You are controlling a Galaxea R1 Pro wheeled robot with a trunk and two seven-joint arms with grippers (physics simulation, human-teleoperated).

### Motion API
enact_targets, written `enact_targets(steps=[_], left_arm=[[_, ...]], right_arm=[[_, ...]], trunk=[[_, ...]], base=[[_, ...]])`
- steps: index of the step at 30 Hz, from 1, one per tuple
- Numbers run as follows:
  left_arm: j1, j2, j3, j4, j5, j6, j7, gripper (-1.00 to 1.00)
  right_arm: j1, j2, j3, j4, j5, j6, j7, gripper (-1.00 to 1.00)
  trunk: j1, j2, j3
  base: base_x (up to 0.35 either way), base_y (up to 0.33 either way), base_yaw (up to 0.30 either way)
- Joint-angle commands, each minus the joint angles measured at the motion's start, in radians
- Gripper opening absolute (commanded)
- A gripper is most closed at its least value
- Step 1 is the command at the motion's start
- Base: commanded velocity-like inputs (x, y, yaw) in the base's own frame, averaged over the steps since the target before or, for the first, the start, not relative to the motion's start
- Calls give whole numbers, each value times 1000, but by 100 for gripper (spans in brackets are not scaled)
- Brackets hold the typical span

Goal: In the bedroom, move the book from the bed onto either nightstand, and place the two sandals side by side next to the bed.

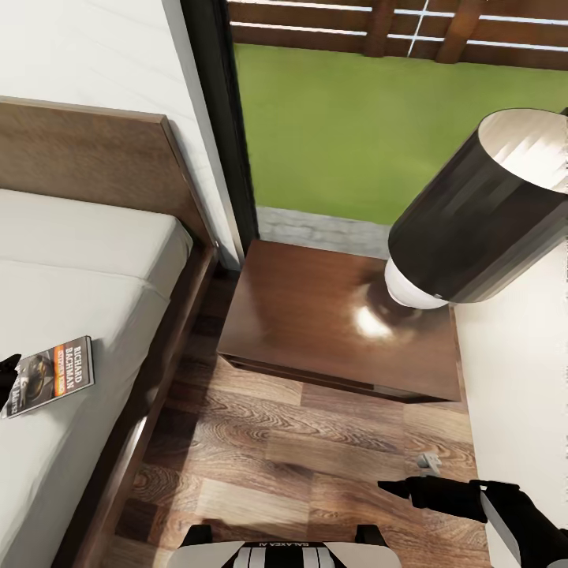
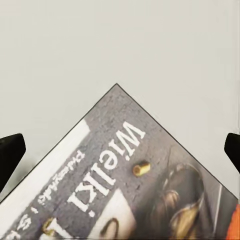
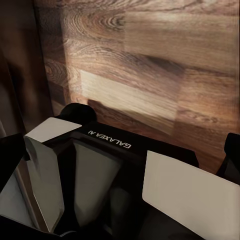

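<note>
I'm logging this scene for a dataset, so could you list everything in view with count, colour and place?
book: one, dark grey with an orange band, flat on the bed near its edge
bed: one, off-white mattress, brown frame and headboard, at left
nightstand: one, reddish-brown, glossy, between bed and window
lamp: one, dark shade, white inside, on the nightstand
floor: brown wood planks
window: dark frame, green lawn beyond
left gripper: black, open, fingertips either side of the book
right gripper: black, above the floor
</note>
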Motion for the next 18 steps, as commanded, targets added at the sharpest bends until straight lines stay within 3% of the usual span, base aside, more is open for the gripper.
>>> enact_targets(steps=[1,18], left_arm=[[-1,0,4,-1,7,9,-3,100],[-1,-2,3,-1,6,9,-3,100]], right_arm=[[0,0,0,0,-7,8,1,100],[0,0,0,-1,-7,8,1,100]], trunk=[[0,0,0],[0,0,0]], base=[[0,-123,0],[0,-13,0]])
